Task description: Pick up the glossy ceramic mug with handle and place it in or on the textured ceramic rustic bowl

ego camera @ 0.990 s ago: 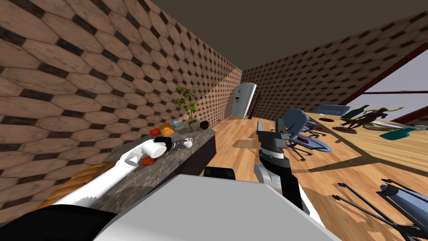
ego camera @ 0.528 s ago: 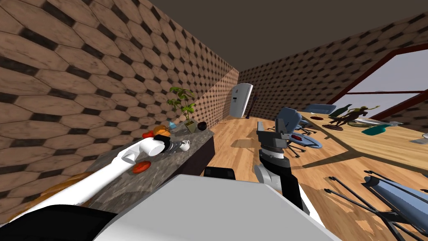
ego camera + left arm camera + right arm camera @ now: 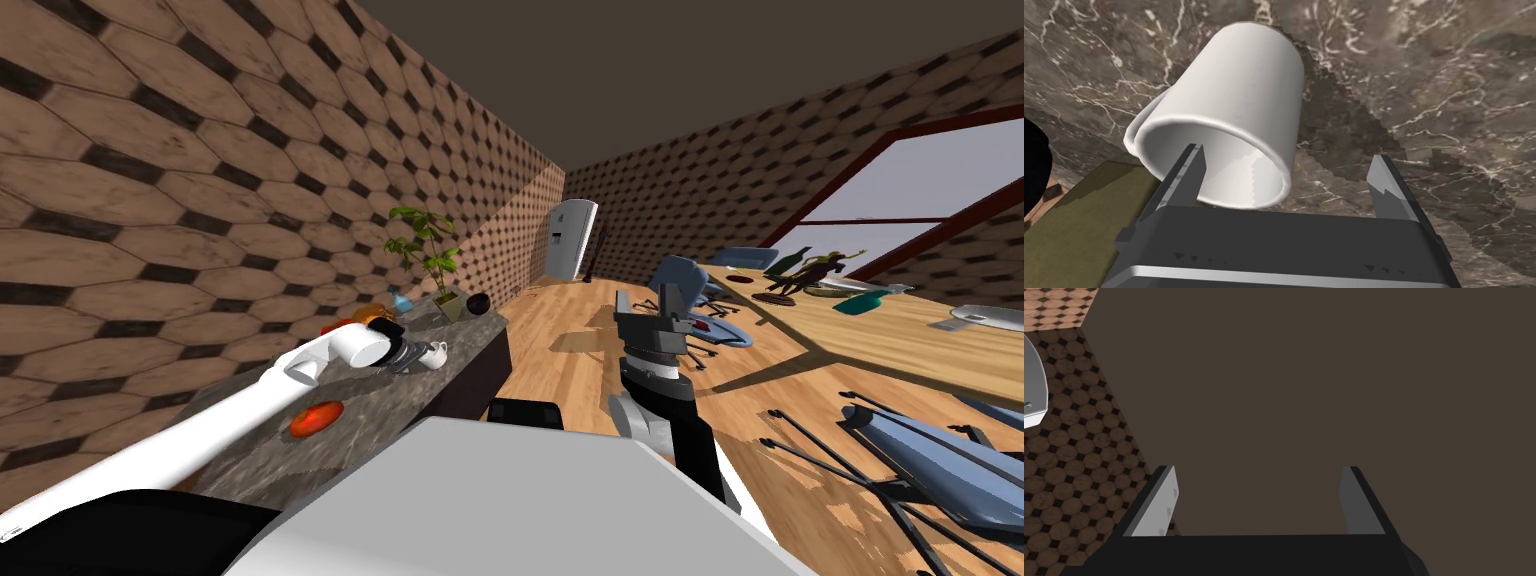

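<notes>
Straddled the wall of the white mug [image 3: 1239,85] with left gripper [image 3: 1286,152] spread, one finger inside the rim; risked tipping it on the marbled counter [image 3: 1424,75] through a thin, off-centre pinch.

Home kitchen-diner: marble counter [image 3: 400,402], white fridge [image 3: 570,240], long wooden table [image 3: 900,342], potted plant [image 3: 425,250].

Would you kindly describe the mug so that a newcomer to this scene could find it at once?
Along the hexagon-tiled wall runs a dark marbled counter. On it, at the tip of the left gripper, sits the mug. It is the only white thing there, with a handle, between a red item and a potted plant.
</notes>
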Robot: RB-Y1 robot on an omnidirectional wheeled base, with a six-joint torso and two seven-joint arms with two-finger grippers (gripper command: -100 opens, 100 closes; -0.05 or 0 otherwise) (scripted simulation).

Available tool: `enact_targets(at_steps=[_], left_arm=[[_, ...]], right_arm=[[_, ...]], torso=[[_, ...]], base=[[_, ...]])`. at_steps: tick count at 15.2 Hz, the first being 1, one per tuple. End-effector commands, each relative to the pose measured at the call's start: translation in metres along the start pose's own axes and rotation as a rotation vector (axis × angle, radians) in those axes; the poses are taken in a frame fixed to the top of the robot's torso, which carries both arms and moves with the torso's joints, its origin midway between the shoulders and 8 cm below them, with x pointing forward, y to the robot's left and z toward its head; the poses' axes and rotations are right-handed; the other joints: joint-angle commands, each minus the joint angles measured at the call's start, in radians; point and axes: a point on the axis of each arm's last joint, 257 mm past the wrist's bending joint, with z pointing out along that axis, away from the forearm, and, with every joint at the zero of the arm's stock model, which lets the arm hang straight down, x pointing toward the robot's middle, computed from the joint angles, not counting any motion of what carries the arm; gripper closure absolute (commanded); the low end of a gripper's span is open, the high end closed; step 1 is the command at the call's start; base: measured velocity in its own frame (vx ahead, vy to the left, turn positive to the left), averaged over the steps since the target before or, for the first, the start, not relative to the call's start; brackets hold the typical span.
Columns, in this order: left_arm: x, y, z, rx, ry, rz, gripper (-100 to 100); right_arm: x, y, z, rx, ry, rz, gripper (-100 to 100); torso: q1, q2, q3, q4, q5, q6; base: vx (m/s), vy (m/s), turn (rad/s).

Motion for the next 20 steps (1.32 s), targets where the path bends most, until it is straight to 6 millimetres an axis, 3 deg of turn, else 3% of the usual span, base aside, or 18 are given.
enact_targets(at_steps=[1,3,6,7,8,12,14,15,20], left_arm=[[0.001,0.010,-0.003,-0.042,0.018,0.011,-100],[0.001,0.009,-0.003,-0.034,0.014,0.009,-100],[0.002,0.020,0.018,-0.041,0.014,-0.013,-100],[0.001,0.016,0.013,-0.042,0.016,-0.007,-100],[0.001,0.016,0.015,-0.041,0.015,-0.008,100],[0.002,0.016,0.015,-0.043,0.018,-0.007,100],[0.001,0.011,-0.001,-0.039,0.016,0.008,100],[0.001,0.013,0.006,-0.038,0.016,0.003,100],[-0.019,0.019,-0.012,-0.066,0.020,-0.001,100]], right_arm=[[0.000,0.000,0.000,0.000,0.000,0.000,0],[0.000,0.000,0.000,0.000,0.000,0.000,0],[0.000,0.000,0.000,0.000,0.000,0.000,0],[0.000,0.000,0.000,0.000,0.000,0.000,0],[0.000,0.000,0.000,0.000,0.000,0.000,0],[0.000,0.000,0.000,0.000,0.000,0.000,0],[0.000,0.000,0.000,0.000,0.000,0.000,0],[0.000,0.000,0.000,0.000,0.000,0.000,0],[0.000,0.000,0.000,0.000,0.000,0.000,0]], torso=[[0.000,0.000,0.000,0.000,0.000,0.000],[0.000,0.000,0.000,0.000,0.000,0.000],[0.001,0.002,0.001,0.000,0.001,0.000],[0.002,0.003,0.002,0.001,0.001,0.000],[0.002,0.003,0.002,0.001,0.001,0.000],[0.001,0.002,0.002,0.001,0.001,0.000],[0.001,0.002,0.002,0.001,0.000,-0.001],[0.000,0.002,0.002,0.001,0.000,-0.002],[-0.014,-0.010,-0.005,-0.001,-0.003,0.002]], base=[[0.038,-0.009,-0.080],[0.027,-0.007,-0.038],[-0.008,0.010,-0.113],[-0.009,0.012,-0.035],[0.000,0.000,0.000],[-0.001,0.001,0.003],[0.007,-0.011,0.115],[0.008,-0.010,0.060],[0.142,-0.169,-0.119]])
